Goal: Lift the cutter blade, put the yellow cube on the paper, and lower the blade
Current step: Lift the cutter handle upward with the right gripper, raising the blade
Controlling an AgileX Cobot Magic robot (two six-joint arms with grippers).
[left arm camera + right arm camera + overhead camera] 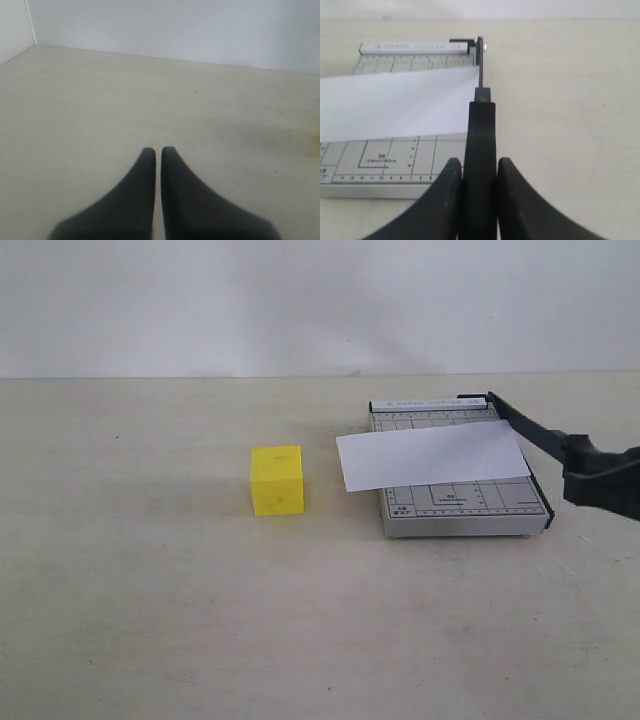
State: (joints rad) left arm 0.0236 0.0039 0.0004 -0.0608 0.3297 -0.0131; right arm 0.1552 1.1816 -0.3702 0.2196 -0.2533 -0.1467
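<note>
The left gripper (158, 150), with matte black tapered fingers, is pinched together on nothing above the pale, faintly grained table (150, 620). The yellow cube (277, 480), smooth and sharp-edged, sits on the table just left of the paper (432, 457), apart from it. This flat white sheet lies skewed across the grey gridded cutter base (460, 508) and overhangs its left side. The thin black cutter blade (528, 430) slants up from its hinge, its thick handle clamped in the right gripper (479, 164).
</note>
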